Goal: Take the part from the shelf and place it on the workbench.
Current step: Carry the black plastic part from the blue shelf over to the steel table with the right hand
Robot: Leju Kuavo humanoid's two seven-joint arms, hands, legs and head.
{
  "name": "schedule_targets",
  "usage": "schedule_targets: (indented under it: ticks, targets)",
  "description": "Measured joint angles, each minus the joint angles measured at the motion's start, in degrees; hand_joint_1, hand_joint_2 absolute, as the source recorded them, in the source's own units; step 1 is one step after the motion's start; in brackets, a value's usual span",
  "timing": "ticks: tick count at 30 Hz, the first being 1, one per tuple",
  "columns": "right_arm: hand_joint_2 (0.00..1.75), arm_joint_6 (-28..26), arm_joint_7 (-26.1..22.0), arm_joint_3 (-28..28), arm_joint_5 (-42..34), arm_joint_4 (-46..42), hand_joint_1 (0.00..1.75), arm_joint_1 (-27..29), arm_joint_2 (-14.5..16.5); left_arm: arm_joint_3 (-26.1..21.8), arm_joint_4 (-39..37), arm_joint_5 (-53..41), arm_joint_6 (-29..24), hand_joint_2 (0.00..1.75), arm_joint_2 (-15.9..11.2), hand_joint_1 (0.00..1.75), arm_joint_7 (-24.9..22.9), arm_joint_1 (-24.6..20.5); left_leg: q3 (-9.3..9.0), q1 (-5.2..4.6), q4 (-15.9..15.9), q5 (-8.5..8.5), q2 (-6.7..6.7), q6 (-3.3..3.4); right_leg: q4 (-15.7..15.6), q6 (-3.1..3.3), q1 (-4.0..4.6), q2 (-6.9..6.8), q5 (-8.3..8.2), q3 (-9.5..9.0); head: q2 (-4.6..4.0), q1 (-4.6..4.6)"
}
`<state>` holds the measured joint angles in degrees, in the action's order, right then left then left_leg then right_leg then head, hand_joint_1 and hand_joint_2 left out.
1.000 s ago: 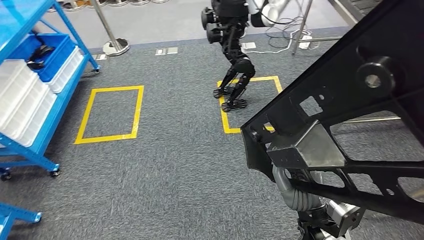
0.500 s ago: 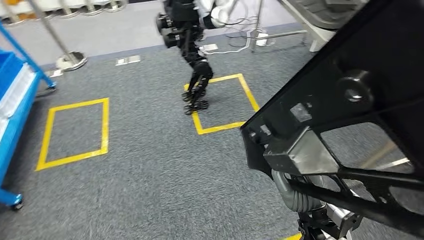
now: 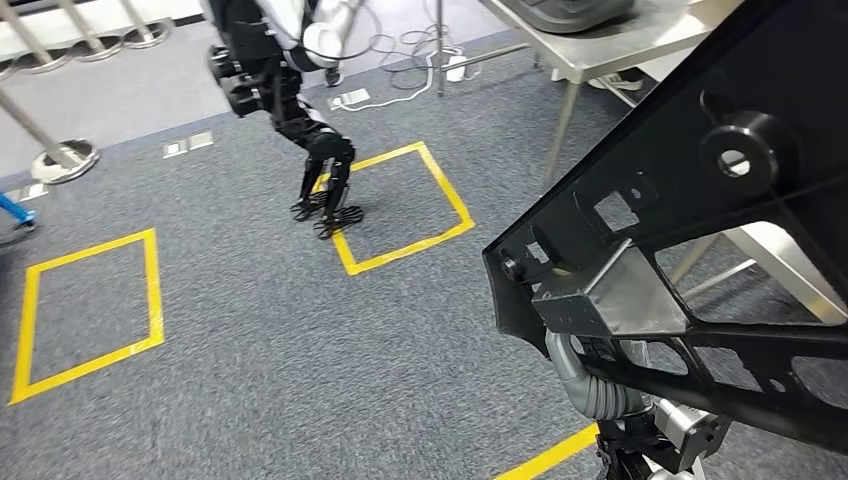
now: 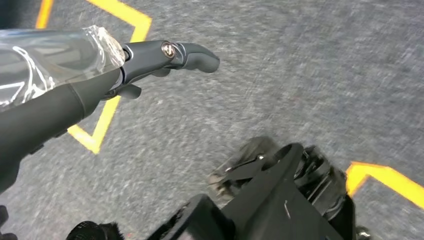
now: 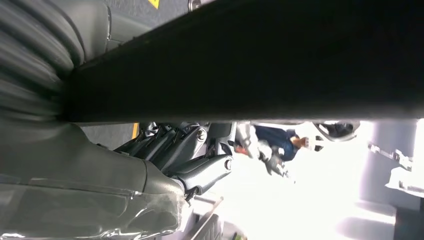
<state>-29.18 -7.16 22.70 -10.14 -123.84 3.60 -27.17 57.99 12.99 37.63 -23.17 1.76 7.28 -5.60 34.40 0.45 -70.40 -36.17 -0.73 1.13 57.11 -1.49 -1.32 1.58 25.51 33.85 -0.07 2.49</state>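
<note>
Far left on the grey carpet floor (image 3: 250, 360), yellow tape square (image 3: 85, 312). Next to it, a second yellow tape square (image 3: 400, 205), with another black legged robot (image 3: 290, 95) standing on its left edge. Behind that robot, white cables (image 3: 410, 55) on the floor. Up at the back right, shiny metal desk (image 3: 610, 45) on thin legs, with a dark grey thing on top, too cut off to tell what.

On the right, very close, big flat black metal frame part with cut-out holes (image 3: 700, 190), tilted and held up off the floor, well apart from the desk. Round black knob (image 3: 735, 150) on its face, and a grey metal block (image 3: 610, 300) fixed near its lower corner. Under the part, grey ribbed arm cover (image 3: 590, 385).

Left hand (image 4: 165, 55) hanging over the carpet, fingers spread, holding nothing, clear plastic wrap on the wrist behind it. Right hand (image 5: 195, 160) pressed up under the black part's edge (image 5: 250, 60), dark fingers curled beside it, gripping the part. Bright blurry room beyond.
</note>
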Motion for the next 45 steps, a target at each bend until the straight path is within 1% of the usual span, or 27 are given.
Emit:
schedule_targets:
  ticks: [1,2,4,6,8,9,10,11,12,14,16,17,18,20,22,24,26,28,30,32,34,36,38,40,42,44,45]
  targets:
    - [1.75,0.00,0.01,0.01,0.00,0.00,1.75,-0.02,0.00,-0.02,0.01,0.01,0.00,1.75,0.03,0.00,0.03,-0.15,0.98,-0.21,-1.93,-0.20,0.15,0.35,0.00,0.10,0.18,0.67,-0.05,0.02,0.00,0.00]
    - [1.75,0.00,0.01,0.01,0.00,0.00,1.75,-0.05,0.00,-0.03,0.01,0.01,0.00,1.75,0.07,0.00,0.02,-0.24,0.86,-0.50,-1.45,0.81,0.35,0.84,0.00,0.17,0.31,1.43,-0.10,0.01,0.00,0.00]
    - [1.75,0.02,0.01,0.01,0.00,0.00,1.75,-0.10,0.00,-0.02,0.00,0.00,0.00,1.75,0.11,0.00,-0.05,-0.15,-2.23,-1.28,5.93,5.33,1.81,2.03,-0.03,0.29,0.35,3.03,-0.21,-0.08,0.00,0.01]
    - [1.75,0.11,0.01,0.01,-0.02,0.01,1.75,-0.16,0.00,-0.01,-0.02,0.00,-0.02,1.75,-0.03,0.00,-0.10,-0.02,-5.31,-1.81,13.39,8.61,4.85,3.01,-0.06,0.20,0.16,4.47,-0.48,0.15,0.00,0.02]
    - [1.75,0.17,0.02,0.01,-0.04,0.01,1.75,-0.19,0.00,0.00,-0.03,0.01,-0.05,1.75,-0.15,0.00,-0.11,0.07,-6.10,-2.07,15.79,9.19,6.03,3.31,-0.18,-0.24,-0.28,5.85,-0.98,0.71,0.00,-0.02]
    - [1.75,0.17,0.02,-0.01,-0.04,0.01,1.75,-0.19,-0.03,0.02,-0.03,0.00,-0.07,1.75,-0.14,0.00,-0.11,0.10,-6.20,-2.16,16.34,9.41,5.30,3.31,-0.39,-0.59,-0.48,6.61,-1.30,0.91,0.00,-0.06]
    - [1.75,0.17,0.01,-0.02,-0.03,0.01,1.75,-0.14,-0.07,0.03,-0.03,-0.01,-0.06,1.75,-0.10,0.00,-0.11,0.11,-6.44,-2.08,17.02,9.76,4.54,3.27,-0.42,-0.82,-0.52,6.46,-1.41,1.06,0.00,-0.06]
    - [1.75,0.18,0.01,-0.04,-0.02,0.00,1.75,-0.18,-0.12,0.05,-0.03,-0.01,-0.05,1.75,-0.05,0.00,-0.11,0.13,-6.72,-1.97,17.82,10.20,3.79,3.31,0.14,-1.01,-0.32,5.27,-0.92,1.42,0.00,-0.02]
    - [1.75,0.19,-0.01,-0.05,-0.01,0.01,1.75,-0.25,-0.17,0.07,-0.03,-0.02,-0.04,1.75,0.00,0.00,-0.10,0.18,-6.97,-1.82,18.60,10.65,2.94,3.36,1.76,-1.14,-0.06,3.60,0.25,2.21,0.00,0.01]
    - [1.75,0.22,-0.02,-0.05,-0.02,0.04,1.75,-0.38,-0.22,0.08,-0.03,-0.01,-0.03,1.75,0.08,0.00,-0.09,0.39,-7.10,-1.67,19.24,11.05,1.32,3.43,8.33,-1.36,0.24,0.14,4.13,5.12,0.00,0.09]
    - [1.75,0.25,-0.03,-0.05,-0.08,0.12,1.75,-0.37,-0.22,0.09,-0.03,0.05,-0.03,1.75,0.10,0.00,-0.09,0.60,-7.00,-1.59,19.22,11.02,-0.41,3.39,14.22,-1.85,-0.04,-0.73,6.44,7.46,0.00,0.10]
    - [1.75,0.29,-0.03,-0.05,-0.11,0.15,1.75,-0.36,-0.23,0.09,-0.03,0.09,-0.04,1.75,0.12,0.00,-0.09,0.65,-6.98,-1.49,19.19,10.97,-1.25,3.29,14.38,-2.15,-0.21,-0.98,6.12,7.19,0.00,0.09]
    - [1.75,0.32,-0.03,-0.05,-0.14,0.17,1.75,-0.36,-0.23,0.09,-0.03,0.14,-0.04,1.75,0.15,0.00,-0.09,0.67,-6.99,-1.35,19.09,10.87,-2.02,3.11,12.12,-2.48,-0.38,-1.39,4.84,5.66,0.00,0.09]
    - [1.75,0.40,-0.04,-0.04,-0.16,0.18,1.75,-0.42,-0.23,0.09,-0.03,0.22,-0.05,1.75,0.17,0.00,-0.09,0.66,-6.96,-1.15,18.49,10.37,-3.30,2.36,3.75,-3.05,-0.50,-3.39,1.72,0.55,0.00,0.12]
    - [1.75,0.55,-0.07,-0.03,-0.19,0.20,1.75,-0.48,-0.22,0.10,-0.03,0.32,-0.06,1.75,0.13,0.00,-0.09,0.66,-6.85,-1.22,17.61,9.75,-4.24,1.52,-1.25,-2.63,-0.38,-4.68,0.51,-2.24,0.00,0.04]
    - [1.75,0.73,-0.09,-0.01,-0.28,0.22,1.75,-0.49,-0.23,0.11,-0.03,0.41,-0.06,1.75,0.11,0.00,-0.08,0.64,-6.84,-1.23,17.24,9.51,-5.13,1.07,-1.54,-1.57,-0.11,-3.92,0.56,-2.10,0.00,-0.04]
    - [1.75,0.86,-0.11,0.01,-0.37,0.24,1.75,-0.52,-0.24,0.13,-0.03,0.45,-0.05,1.75,0.12,0.00,-0.07,0.60,-6.52,-0.86,16.19,8.61,-4.31,0.60,-1.53,-0.77,-0.01,-2.89,0.37,-1.89,0.00,-0.03]
    - [1.75,0.93,-0.14,0.01,-0.36,0.24,1.75,-0.61,-0.24,0.11,-0.03,0.53,-0.06,1.75,0.12,0.00,-0.05,0.49,-4.33,-0.48,11.04,5.44,-1.68,0.11,-1.60,-0.22,-0.09,-1.96,0.11,-1.71,0.00,-0.06]
    - [1.75,0.94,-0.15,0.03,-0.36,0.26,1.75,-0.67,-0.24,0.05,-0.03,0.61,-0.05,1.75,0.12,0.00,-0.01,0.13,-0.52,-0.41,2.57,1.61,-0.13,-0.06,-1.60,0.06,0.05,-0.96,-0.03,-1.53,0.00,-0.08]
    - [1.75,0.94,-0.14,0.05,-0.38,0.29,1.75,-0.67,-0.23,0.00,-0.03,0.62,-0.04,1.75,0.15,0.00,-0.01,-0.19,1.23,-0.46,-1.35,1.02,0.19,0.17,-1.59,0.20,0.26,0.42,-0.13,-1.49,0.00,-0.07]
    - [1.75,0.94,-0.14,0.07,-0.39,0.31,1.75,-0.67,-0.23,-0.01,-0.03,0.62,-0.05,1.75,0.19,0.00,-0.11,-0.19,-1.21,-0.57,3.97,4.68,0.91,0.85,-1.59,0.22,0.33,2.05,-0.21,-1.61,0.00,-0.06]
    - [1.75,0.95,-0.15,0.07,-0.39,0.31,1.75,-0.70,-0.24,0.00,-0.03,0.62,-0.07,1.75,0.15,0.00,-0.20,-0.05,-4.84,-0.74,12.34,8.46,3.58,1.67,-1.61,0.02,0.23,3.58,-0.40,-1.55,0.00,-0.05]
    - [1.75,0.96,-0.15,0.08,-0.40,0.31,1.75,-0.74,-0.24,0.01,-0.03,0.62,-0.11,1.75,0.10,0.00,-0.22,0.05,-6.29,-0.99,16.16,9.52,5.35,2.11,-1.65,-0.53,-0.08,4.86,-0.79,-1.03,0.00,-0.07]
    - [1.75,0.95,-0.14,0.07,-0.43,0.31,1.75,-0.73,-0.28,0.02,-0.03,0.61,-0.13,1.75,0.13,0.00,-0.21,0.04,-6.32,-1.01,16.90,9.66,4.48,2.27,-1.79,-1.30,-0.29,5.87,-1.23,-0.43,0.00,-0.08]
    - [1.75,0.96,-0.15,0.04,-0.40,0.31,1.75,-0.72,-0.34,0.03,-0.03,0.61,-0.11,1.75,0.21,0.00,-0.19,0.07,-6.47,-0.78,17.88,10.25,3.12,2.58,-0.22,-1.70,-0.04,4.06,-0.07,0.67,0.00,0.00]
    - [1.75,0.97,-0.15,0.04,-0.35,0.32,1.75,-0.82,-0.36,0.05,-0.03,0.61,-0.11,1.75,0.28,0.00,-0.16,0.26,-6.54,-0.78,18.42,10.67,1.59,2.87,5.94,-1.84,0.23,0.69,3.65,3.46,0.00,0.13]
    - [1.75,0.98,-0.14,0.05,-0.34,0.32,1.75,-0.87,-0.36,0.06,-0.03,0.62,-0.12,1.75,0.30,0.00,-0.15,0.37,-6.47,-0.84,18.41,10.70,0.79,2.95,10.00,-1.97,0.24,-0.22,5.63,5.20,0.00,0.18]
